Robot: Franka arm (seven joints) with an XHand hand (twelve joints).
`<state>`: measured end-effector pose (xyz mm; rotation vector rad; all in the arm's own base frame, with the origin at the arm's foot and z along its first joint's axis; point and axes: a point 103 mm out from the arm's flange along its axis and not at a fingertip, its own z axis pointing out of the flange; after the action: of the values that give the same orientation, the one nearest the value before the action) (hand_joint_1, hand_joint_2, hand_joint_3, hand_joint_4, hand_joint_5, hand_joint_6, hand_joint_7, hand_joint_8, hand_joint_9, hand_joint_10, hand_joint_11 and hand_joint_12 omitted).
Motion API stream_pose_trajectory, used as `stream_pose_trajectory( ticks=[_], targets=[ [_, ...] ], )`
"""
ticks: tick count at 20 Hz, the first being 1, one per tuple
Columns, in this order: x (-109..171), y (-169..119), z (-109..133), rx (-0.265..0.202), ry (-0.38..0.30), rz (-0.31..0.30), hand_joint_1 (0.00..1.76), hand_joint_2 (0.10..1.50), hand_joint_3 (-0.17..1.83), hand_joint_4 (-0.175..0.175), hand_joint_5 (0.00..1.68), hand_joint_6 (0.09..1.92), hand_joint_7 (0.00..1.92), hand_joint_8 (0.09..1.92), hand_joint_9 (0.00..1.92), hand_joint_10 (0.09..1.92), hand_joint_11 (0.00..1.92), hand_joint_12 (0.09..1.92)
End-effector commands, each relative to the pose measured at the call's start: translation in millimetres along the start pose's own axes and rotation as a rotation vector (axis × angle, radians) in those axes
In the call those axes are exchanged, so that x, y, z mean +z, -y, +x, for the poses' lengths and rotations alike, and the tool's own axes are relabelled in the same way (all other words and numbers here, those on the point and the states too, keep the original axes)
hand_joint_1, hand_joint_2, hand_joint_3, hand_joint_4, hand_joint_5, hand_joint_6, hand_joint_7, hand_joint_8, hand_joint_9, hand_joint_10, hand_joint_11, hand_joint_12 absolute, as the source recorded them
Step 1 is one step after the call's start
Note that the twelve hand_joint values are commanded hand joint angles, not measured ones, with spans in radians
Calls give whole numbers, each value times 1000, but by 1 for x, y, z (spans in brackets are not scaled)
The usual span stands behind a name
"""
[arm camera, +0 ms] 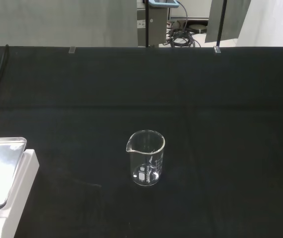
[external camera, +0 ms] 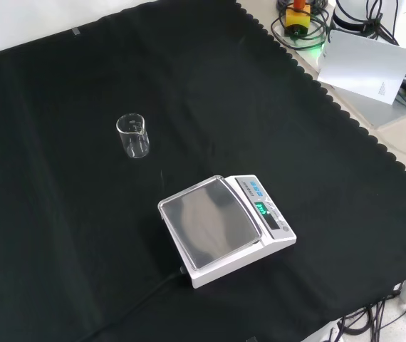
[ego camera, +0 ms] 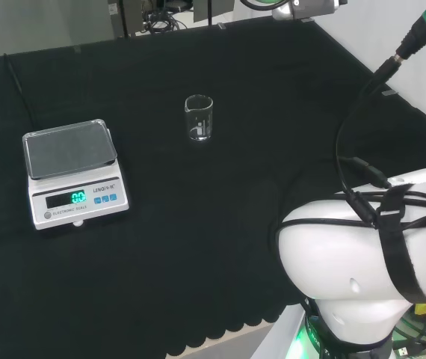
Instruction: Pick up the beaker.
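A small clear glass beaker (ego camera: 199, 118) stands upright on the black cloth, near the middle of the bench in the head view. In the front view the beaker (external camera: 133, 136) sits left of centre, beyond the scale. The wrist view looks at the beaker (arm camera: 146, 158) from some distance, with its spout turned to one side and nothing touching it. It looks empty.
A white digital scale (ego camera: 73, 173) with a steel pan and lit display stands left of the beaker in the head view; the scale (external camera: 225, 226) is nearer the camera in the front view. The arm's white links (ego camera: 370, 262) are at the head view's lower right.
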<state>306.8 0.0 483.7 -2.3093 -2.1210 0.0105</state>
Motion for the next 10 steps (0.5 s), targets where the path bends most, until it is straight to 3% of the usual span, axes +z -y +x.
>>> stream_pose_trajectory(
  ticks=[1,10],
  targets=[
    [0,-1,0,3,9,-5,554,648,353,-9,132,87,65,739,233,785,17,1447],
    [21,-33,6,10,25,36,544,667,351,-10,163,87,78,728,197,786,0,1433]
  ],
)
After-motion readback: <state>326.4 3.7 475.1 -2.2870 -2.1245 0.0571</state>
